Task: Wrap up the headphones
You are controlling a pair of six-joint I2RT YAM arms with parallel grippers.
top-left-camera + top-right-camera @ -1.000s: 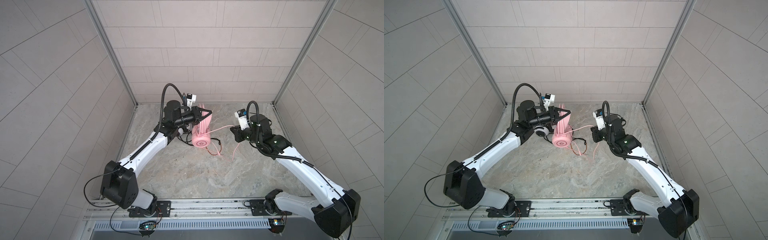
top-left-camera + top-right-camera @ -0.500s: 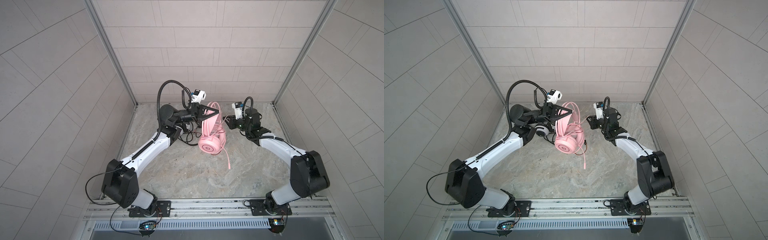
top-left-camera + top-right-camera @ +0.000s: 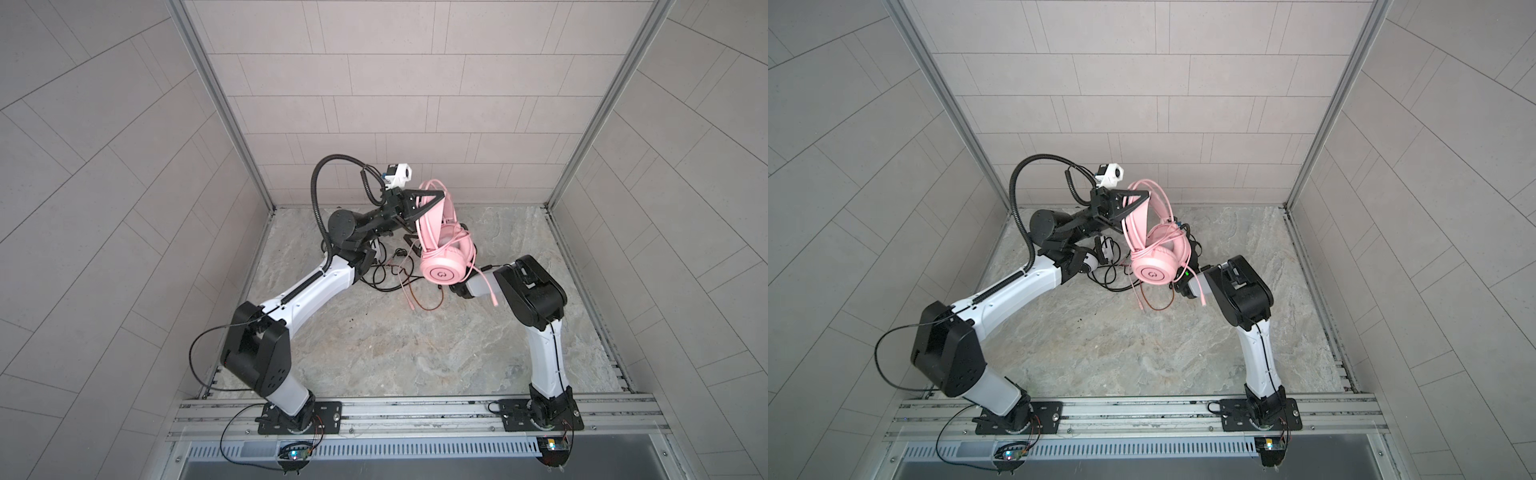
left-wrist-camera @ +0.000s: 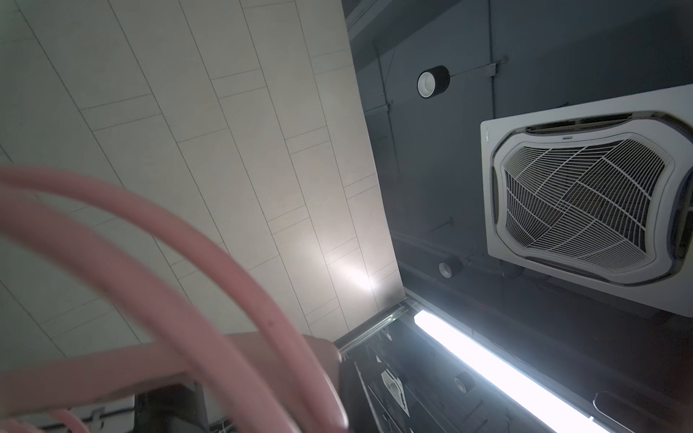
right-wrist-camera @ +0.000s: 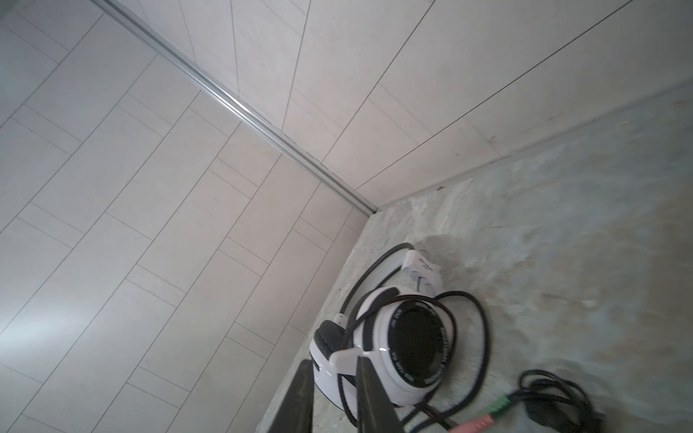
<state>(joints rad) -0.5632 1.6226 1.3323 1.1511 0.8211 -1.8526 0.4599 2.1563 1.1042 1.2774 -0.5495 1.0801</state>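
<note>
The pink headphones [image 3: 446,270] [image 3: 1156,272] hang above the floor by their headband [image 4: 112,367], and my left gripper [image 3: 430,203] [image 3: 1136,203] is shut on that band. Pink cable [image 4: 187,262] loops over the band and cups, with loose ends dangling [image 3: 409,297]. The white-and-black headphones [image 5: 405,348] [image 3: 1090,264] lie on the floor under my left arm amid a thin black cable [image 3: 386,274]. My right gripper [image 5: 333,360] sits low behind the pink cup, hidden in both top views. Its fingers stand slightly apart with nothing between them, pointing at the white cup.
Tiled walls close in the back and both sides, and a corner post [image 5: 262,127] stands behind the white headset. Pink and green jack plugs [image 5: 483,418] and a black cable bundle [image 5: 555,401] lie on the stone floor [image 3: 395,353]. A metal rail [image 3: 415,415] runs along the front.
My left gripper has lifted the pink headphones from near the floor. The right arm has folded in from the back right to just behind the pink cup, and its fingers have parted a little.
</note>
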